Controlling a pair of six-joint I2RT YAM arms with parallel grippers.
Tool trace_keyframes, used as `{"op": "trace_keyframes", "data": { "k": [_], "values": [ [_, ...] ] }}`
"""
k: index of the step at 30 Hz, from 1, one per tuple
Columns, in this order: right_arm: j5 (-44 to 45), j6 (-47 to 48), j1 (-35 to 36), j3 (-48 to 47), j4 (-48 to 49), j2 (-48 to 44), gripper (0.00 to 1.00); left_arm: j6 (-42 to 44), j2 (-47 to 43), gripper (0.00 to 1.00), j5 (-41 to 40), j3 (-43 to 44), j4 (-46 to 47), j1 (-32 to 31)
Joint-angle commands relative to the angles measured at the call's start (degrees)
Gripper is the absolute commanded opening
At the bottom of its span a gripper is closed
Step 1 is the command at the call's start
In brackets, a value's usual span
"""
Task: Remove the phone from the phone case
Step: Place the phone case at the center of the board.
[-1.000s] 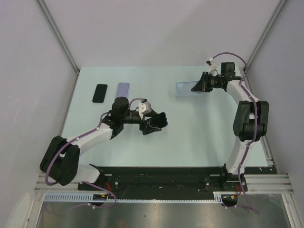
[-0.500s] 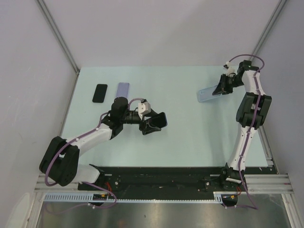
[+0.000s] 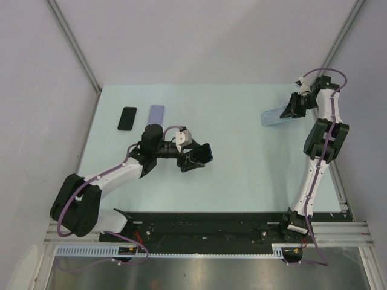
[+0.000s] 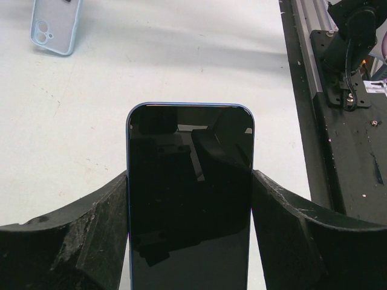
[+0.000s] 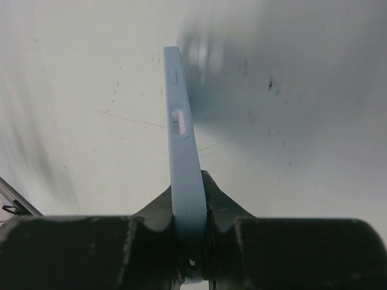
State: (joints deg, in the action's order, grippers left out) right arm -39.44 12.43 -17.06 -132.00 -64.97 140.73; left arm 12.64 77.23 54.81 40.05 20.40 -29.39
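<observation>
My left gripper [image 3: 198, 156] is shut on the phone [image 3: 204, 152], a dark-screened handset with a blue rim, and holds it over the middle of the table. In the left wrist view the phone [image 4: 190, 145] sits between both fingers [image 4: 97, 229]. My right gripper [image 3: 292, 108] is shut on the empty light-blue phone case [image 3: 275, 115] and holds it above the table's far right. In the right wrist view the case [image 5: 178, 121] stands edge-on, its lower end pinched by the gripper [image 5: 192, 184]. The case also shows in the left wrist view [image 4: 55, 24], at the top left.
A black phone [image 3: 127, 118] and a lavender case [image 3: 156, 113] lie side by side at the far left of the pale green table [image 3: 242, 169]. Grey walls close in the table on three sides. The black base rail [image 3: 205, 226] runs along the near edge.
The right arm has carried the light-blue case to the right, from the table's far middle toward the far right corner. The left arm and its phone have not moved.
</observation>
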Motion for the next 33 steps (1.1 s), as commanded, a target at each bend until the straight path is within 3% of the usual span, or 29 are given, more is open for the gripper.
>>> {"op": "trace_keyframes", "data": {
  "k": [1, 16, 23, 33],
  "values": [
    [1.6, -1.7, -0.3, -5.0, 1.9, 1.8, 0.04, 0.6, -1.6, 0.35, 1.8, 0.1, 3.2, 0.4],
    [4.6, -4.4, 0.3, -4.6, 10.5, 2.3, 0.17, 0.6, -1.0, 0.36, 1.4, 0.0, 3.2, 0.5],
    [-1.9, -2.2, 0.1, -7.1, 5.8, 3.2, 0.06, 0.7, -0.9, 0.36, 1.6, -0.2, 3.2, 0.4],
    [-3.3, -0.7, 0.4, -10.5, 0.5, 5.0, 0.07, 0.2, -0.2, 0.36, 2.0, 0.3, 3.2, 0.5]
  ]
}}
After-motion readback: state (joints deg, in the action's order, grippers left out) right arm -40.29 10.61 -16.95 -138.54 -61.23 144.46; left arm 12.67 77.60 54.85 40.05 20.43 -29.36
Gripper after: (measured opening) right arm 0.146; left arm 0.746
